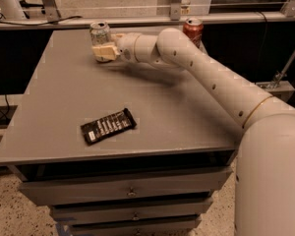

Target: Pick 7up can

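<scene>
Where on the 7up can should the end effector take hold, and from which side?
Probably the mid side wall of the 7up can, approached level from the right side, where the end effector is, right at the can's lower front. The can stands upright near the far edge of the table, so its round wall is exposed; the red cola can stands well apart.

At the far edge of the table (pixel 59 97) stands the 7up can (pixel 100 32), with the gripper (pixel 101 53) at its right, fingers around it. A cola can (pixel 192 28) stands to the right behind the arm (pixel 211 82), and a wrapped bar (pixel 108 126) lies near the front.
</scene>
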`<action>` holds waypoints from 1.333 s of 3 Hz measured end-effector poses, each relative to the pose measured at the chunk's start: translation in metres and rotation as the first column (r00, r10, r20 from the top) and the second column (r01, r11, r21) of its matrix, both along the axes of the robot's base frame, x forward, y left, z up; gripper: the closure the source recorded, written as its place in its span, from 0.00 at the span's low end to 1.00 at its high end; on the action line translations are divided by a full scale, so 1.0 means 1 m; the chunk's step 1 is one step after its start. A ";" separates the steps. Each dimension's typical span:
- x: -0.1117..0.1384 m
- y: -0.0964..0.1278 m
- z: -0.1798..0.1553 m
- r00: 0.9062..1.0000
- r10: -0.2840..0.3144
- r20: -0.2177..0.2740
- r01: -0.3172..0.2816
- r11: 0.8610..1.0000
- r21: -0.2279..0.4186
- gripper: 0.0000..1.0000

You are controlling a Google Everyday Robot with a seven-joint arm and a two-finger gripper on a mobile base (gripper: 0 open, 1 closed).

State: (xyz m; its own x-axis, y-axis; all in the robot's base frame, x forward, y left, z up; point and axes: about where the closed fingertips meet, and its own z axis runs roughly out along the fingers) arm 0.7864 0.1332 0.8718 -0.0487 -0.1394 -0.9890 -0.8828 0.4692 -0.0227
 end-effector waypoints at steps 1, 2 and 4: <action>-0.007 -0.005 0.005 1.000 -0.011 0.004 0.011 1.000 0.001 0.87; -0.017 -0.006 0.019 1.000 -0.010 0.005 0.010 1.000 0.001 1.00; -0.042 -0.009 0.083 0.998 -0.028 0.049 0.027 0.999 0.022 1.00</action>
